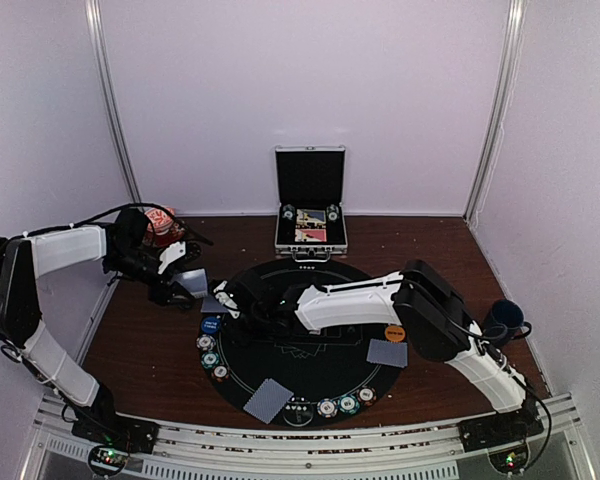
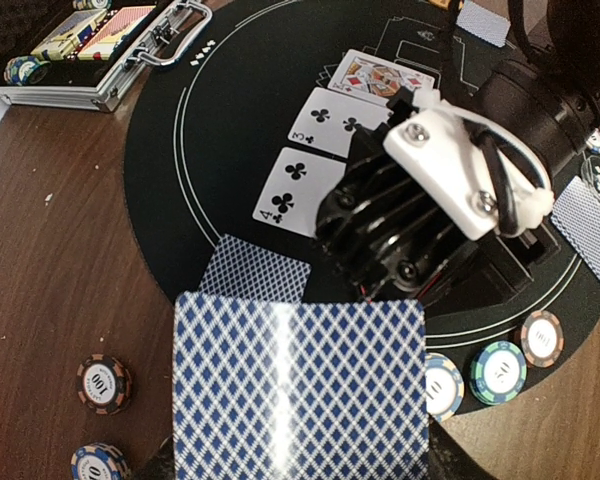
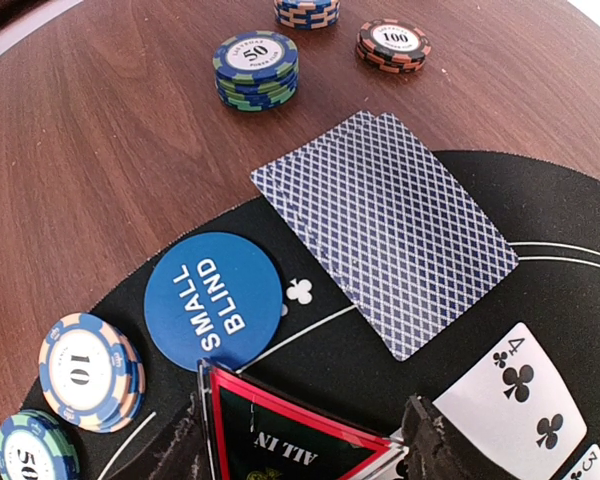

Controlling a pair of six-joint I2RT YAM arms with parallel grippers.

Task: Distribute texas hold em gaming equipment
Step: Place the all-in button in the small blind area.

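We see a grey-blue card (image 1: 193, 283) at the tips of the left gripper (image 1: 183, 288). The right gripper (image 1: 228, 298) hangs just beside it, over the round black mat (image 1: 320, 378). A blue disc (image 1: 211, 324) lies near this gripper, towards the arm bases.

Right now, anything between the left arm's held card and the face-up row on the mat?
Yes. The right end effector, gripping the ALL IN plaque, hangs over the mat beside the 4 of clubs, between the held card and most of the face-up cards.
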